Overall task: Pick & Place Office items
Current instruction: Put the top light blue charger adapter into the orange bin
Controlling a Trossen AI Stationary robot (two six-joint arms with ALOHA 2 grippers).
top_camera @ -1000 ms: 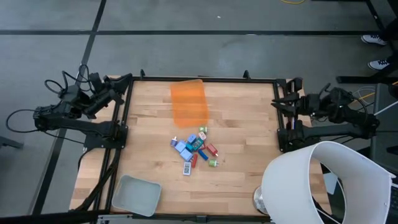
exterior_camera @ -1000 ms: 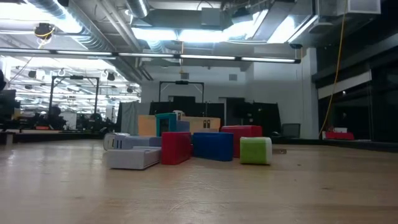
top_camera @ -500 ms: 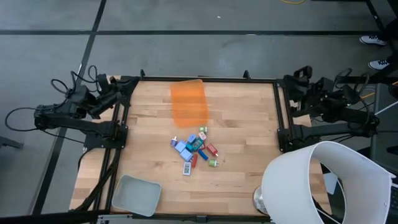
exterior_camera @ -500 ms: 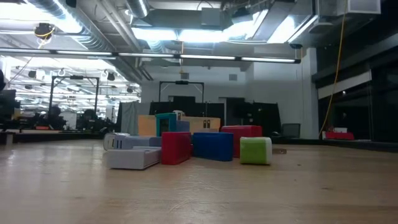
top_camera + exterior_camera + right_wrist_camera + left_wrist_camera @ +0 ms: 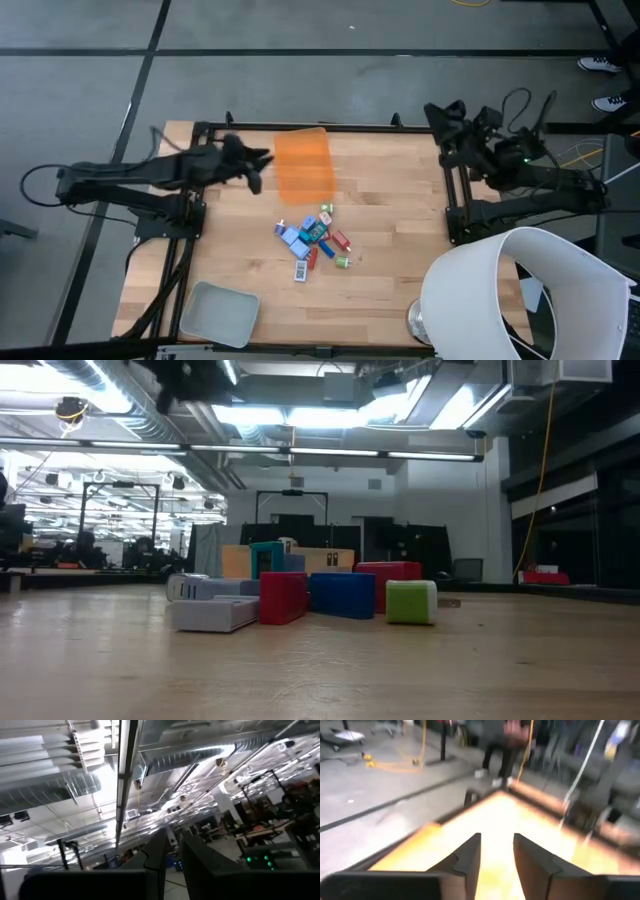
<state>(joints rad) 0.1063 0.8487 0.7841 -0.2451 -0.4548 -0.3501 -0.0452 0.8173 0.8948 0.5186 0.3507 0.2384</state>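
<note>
The office items are a cluster of small blue, red, green, teal and white pieces lying on the wooden table's middle; in the low view the office items sit flat on the boards. My left gripper hangs over the table next to the orange bin's left edge, far side of the cluster, and the left wrist view shows my left gripper open and blurred. My right gripper is raised at the table's far right corner; in its wrist view my right gripper points at the ceiling, narrowly open.
A translucent orange bin stands at the far middle of the table. A pale grey tray lies at the near left. A large white rounded object covers the near right corner. A person's legs show beyond the table.
My left arm has swung fast from the table's left edge out over the table toward the orange bin. My right arm has lifted and moved toward the far edge, tipping its gripper upward. The office items have stayed where they were.
</note>
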